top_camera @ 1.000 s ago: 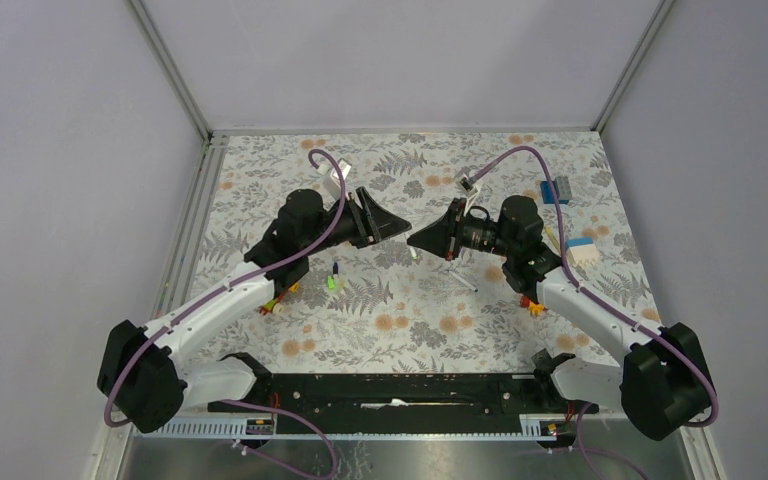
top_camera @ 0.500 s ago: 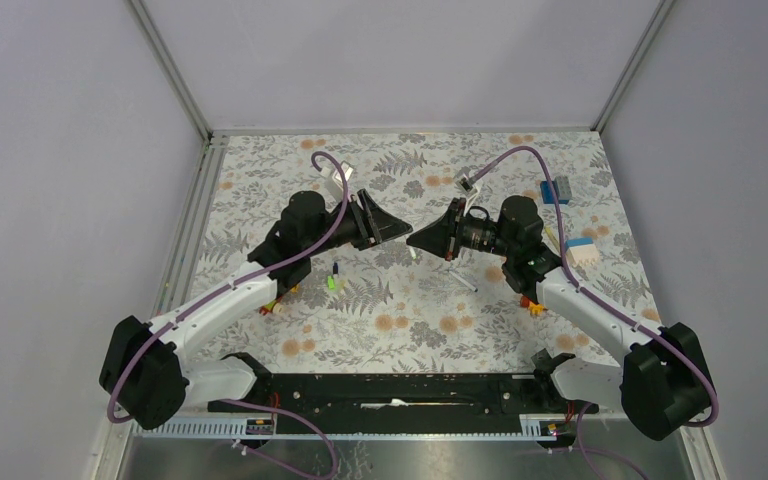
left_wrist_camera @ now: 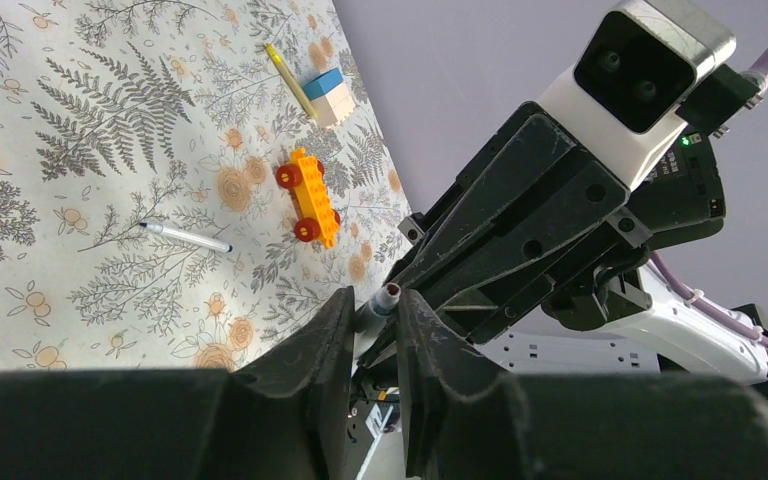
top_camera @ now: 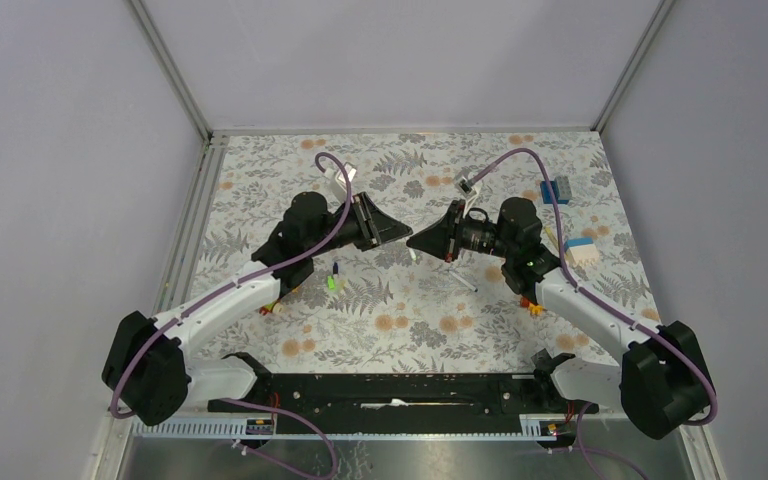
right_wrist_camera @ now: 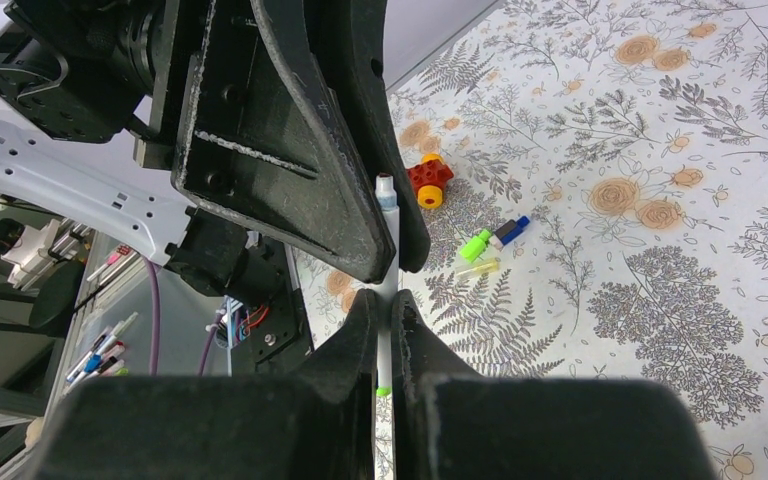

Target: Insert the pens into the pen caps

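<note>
My left gripper (left_wrist_camera: pixel 375 300) is closing on the tip end of the pen in the right gripper. My right gripper (right_wrist_camera: pixel 387 300) is shut on a white pen (right_wrist_camera: pixel 387 235) with a green rear end, and its tip points at the left gripper. In the top view both grippers, left (top_camera: pixel 400 232) and right (top_camera: pixel 416 240), meet tip to tip above the mat's middle. The pen tip sits between the left gripper's fingers. A green cap (right_wrist_camera: pixel 475 245), a dark blue cap (right_wrist_camera: pixel 510 231) and a yellowish tube (right_wrist_camera: pixel 478 266) lie on the mat. A second white pen (left_wrist_camera: pixel 185 237) lies loose.
An orange toy brick (left_wrist_camera: pixel 307 196), a blue-and-white brick (left_wrist_camera: pixel 330 95) and a yellow pen (left_wrist_camera: pixel 290 80) lie on the right side of the mat. A red brick (right_wrist_camera: pixel 428 178) lies near the left arm. A blue brick (top_camera: pixel 557 190) sits at the far right.
The left arm has shifted slightly, bringing its gripper a touch closer to the right gripper. The left gripper has closed further; the right grip is unchanged.
</note>
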Controlling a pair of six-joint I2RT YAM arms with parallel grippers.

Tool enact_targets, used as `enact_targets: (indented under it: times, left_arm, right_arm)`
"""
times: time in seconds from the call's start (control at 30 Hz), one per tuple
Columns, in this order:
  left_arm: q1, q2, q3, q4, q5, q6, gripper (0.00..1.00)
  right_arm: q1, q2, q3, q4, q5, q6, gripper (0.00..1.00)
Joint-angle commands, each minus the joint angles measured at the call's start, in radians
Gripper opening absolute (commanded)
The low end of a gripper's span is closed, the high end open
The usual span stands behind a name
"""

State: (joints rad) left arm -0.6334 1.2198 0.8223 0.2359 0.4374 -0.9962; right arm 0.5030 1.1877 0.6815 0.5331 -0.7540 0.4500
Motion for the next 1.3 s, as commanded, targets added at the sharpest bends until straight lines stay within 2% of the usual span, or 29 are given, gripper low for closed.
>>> enact_targets:
  times: [0.0,0.1,0.2,0.47,0.67,0.73,0.87,0.93,1.07,1.27]
  left_arm:
    - [-0.002,0.004,-0.008,0.083,0.031,-0.001,0.2]
    - [-0.001,0.005,-0.009,0.093,0.048,0.001,0.14]
    - [-0.002,0.004,-0.002,0.089,0.053,0.001,0.0]
    - [-0.001,-0.008,-0.013,0.105,0.051,-0.024,0.0]
    - [-0.001,-0.021,-0.024,0.108,0.037,-0.028,0.0]
    - [-0.002,-0.019,-0.024,0.111,0.037,-0.029,0.0]
    - [-0.001,-0.019,-0.022,0.114,0.037,-0.033,0.0]
    - [-0.002,-0.02,-0.017,0.112,0.031,-0.031,0.0]
    - [-0.002,-0.024,-0.006,0.091,0.015,-0.024,0.0]
    - [0.0,-0.036,-0.017,0.1,-0.014,-0.025,0.0]
  right_arm:
    - [0.008,0.003,0.011,0.07,-0.028,-0.014,0.0]
    - [0.008,0.007,0.017,0.07,-0.028,-0.014,0.0]
    - [0.009,0.009,0.018,0.074,-0.025,-0.013,0.0]
    - [0.01,0.001,0.017,0.079,-0.004,-0.004,0.0]
    - [0.011,-0.013,0.016,0.064,0.032,-0.004,0.05]
    - [0.011,-0.013,0.017,0.06,0.034,-0.004,0.12]
    - [0.011,-0.013,0.018,0.059,0.048,-0.005,0.57]
    - [0.011,-0.014,0.017,0.057,0.057,-0.006,0.73]
    - [0.011,-0.013,0.019,0.05,0.057,-0.012,0.77]
    - [0.011,-0.008,0.027,0.048,0.041,-0.01,0.73]
